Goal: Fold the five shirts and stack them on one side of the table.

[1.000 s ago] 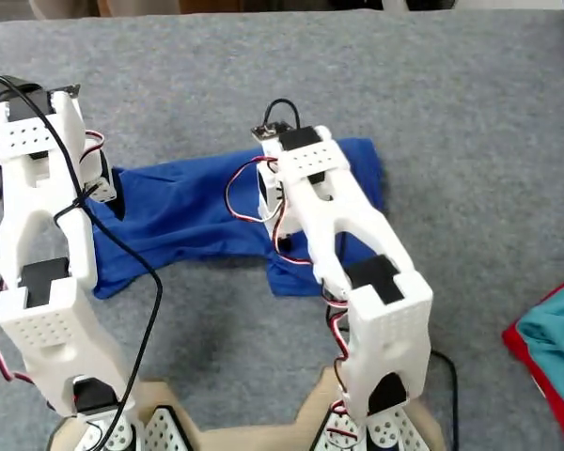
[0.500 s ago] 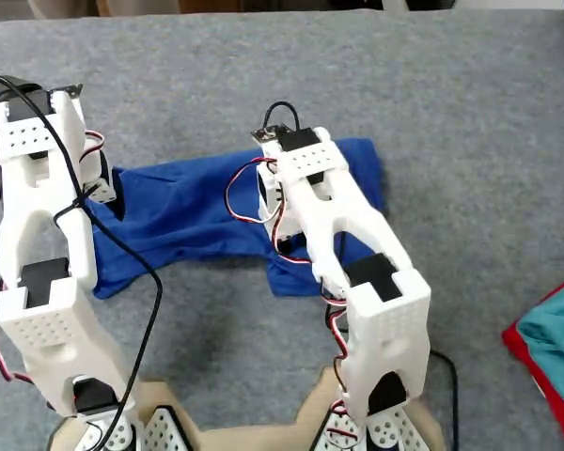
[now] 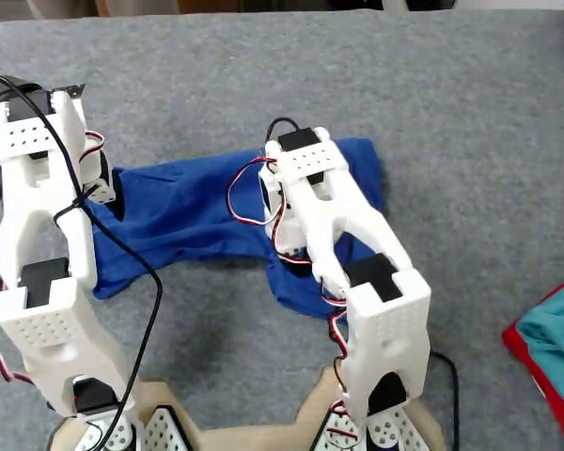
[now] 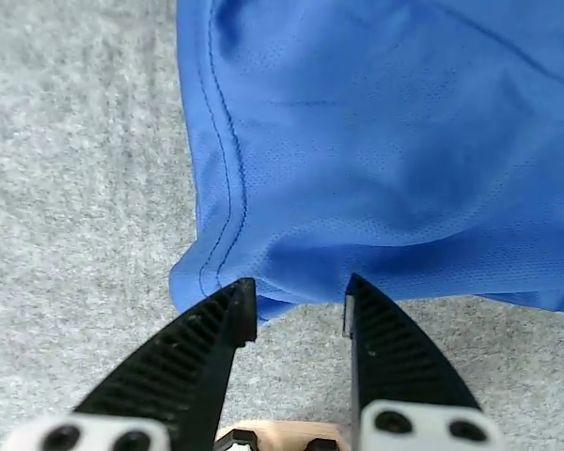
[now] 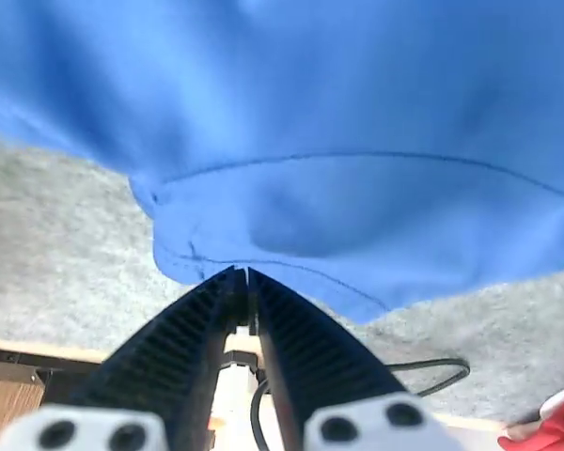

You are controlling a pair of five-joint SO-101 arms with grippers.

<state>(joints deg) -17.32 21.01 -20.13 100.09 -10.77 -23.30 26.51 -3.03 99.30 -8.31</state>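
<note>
Starting at the right gripper: squeezed almost completely together, down to a sliver, on the stitched hem of the crumpled blue jersey shirt, with cloth rising away beyond the tips. Over to the left gripper: held moderately wide, straddling a hemmed corner of the same garment, tips right at the edge, clamping nothing.

Outward, from the high view: draped crosswise over the middle of the grey felt-covered table, running from beside the white left arm to just past the white right arm. Well apart, at the table's right edge: a folded pile of red and teal cloth.

Against a second ago: has dragged the shirt's near edge, under the right arm, closer to the arm bases, swelling a short squarish tab into a longer rounded flap. No shift on the left side, cloth or arm.

Reads as a true grip on the hem and the opening of a pull or fold from the right. Folding of this garment barely begun, by the look of it; stacking yet to come. Worth guarding against: so thin a pinch slipping off, and, with the left corner unheld, dragging the whole cloth rather than creasing it.
</note>
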